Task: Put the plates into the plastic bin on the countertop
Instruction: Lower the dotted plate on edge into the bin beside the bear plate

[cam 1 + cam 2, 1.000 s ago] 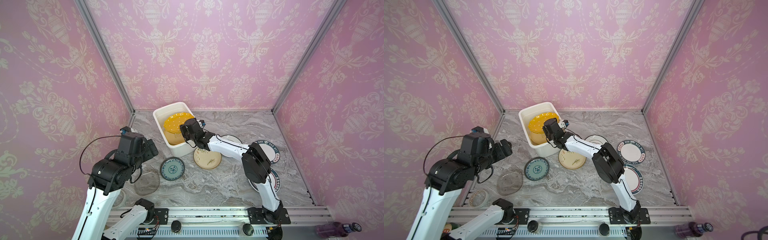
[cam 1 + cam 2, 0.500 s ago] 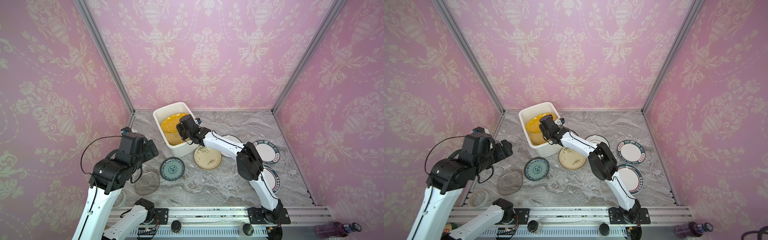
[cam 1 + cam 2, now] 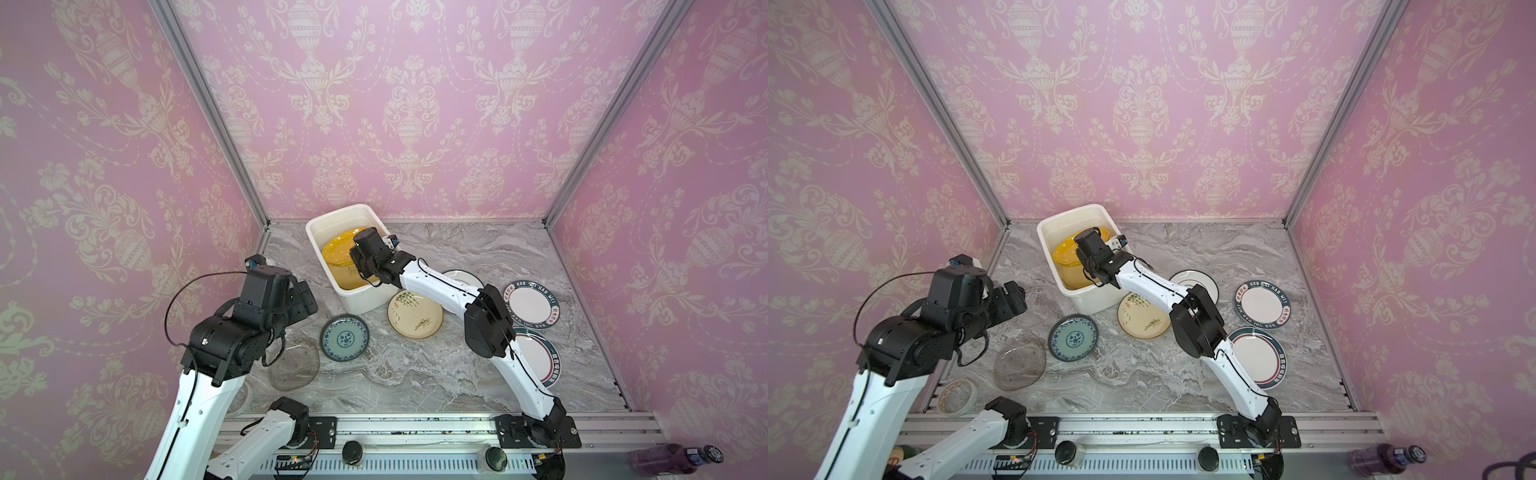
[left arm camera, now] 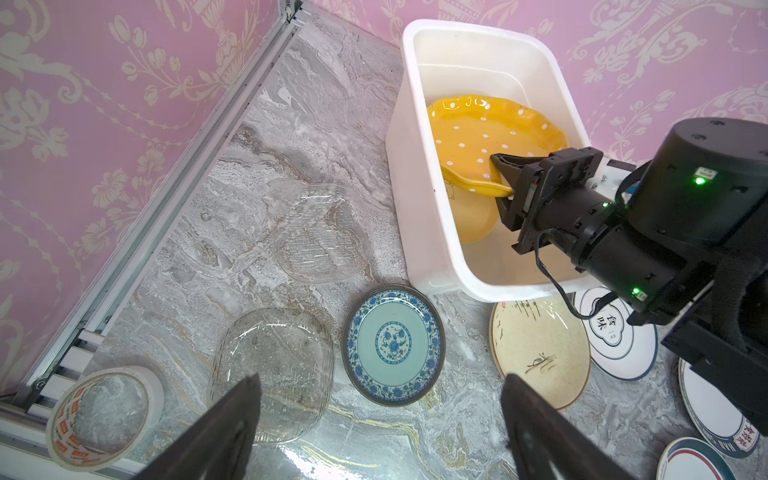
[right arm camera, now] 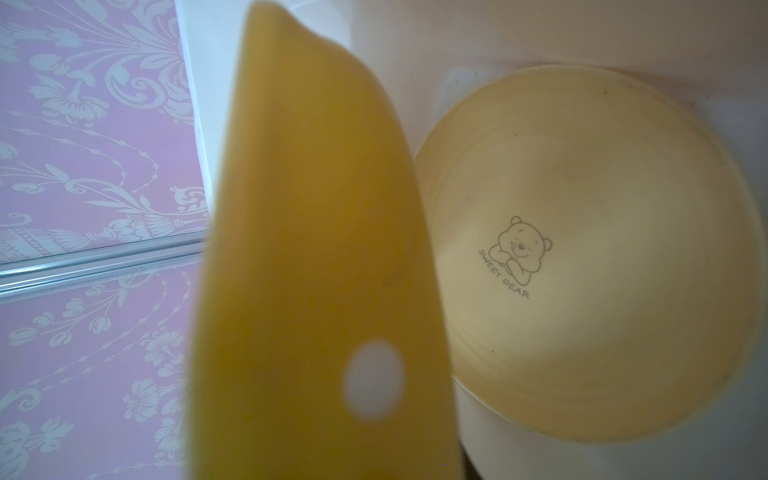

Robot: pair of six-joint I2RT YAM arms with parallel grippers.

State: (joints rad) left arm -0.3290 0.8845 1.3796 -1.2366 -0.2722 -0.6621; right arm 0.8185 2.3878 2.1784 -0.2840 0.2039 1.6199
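Yellow plate [image 4: 490, 133], right gripper [image 4: 502, 183] clamped, white bin [image 4: 415, 216]

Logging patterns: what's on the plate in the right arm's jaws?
Plate: yellow with white dots; left wrist view.

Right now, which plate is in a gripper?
The white-dotted yellow plate, pinched at its rim by the right gripper inside the bin; the rest lie free.

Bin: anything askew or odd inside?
Yes. The dotted yellow plate sits tilted in the plastic bin, its rim clamped by the right gripper, above the pale yellow plate lying flat on the bottom. Nothing looks spilled or broken.
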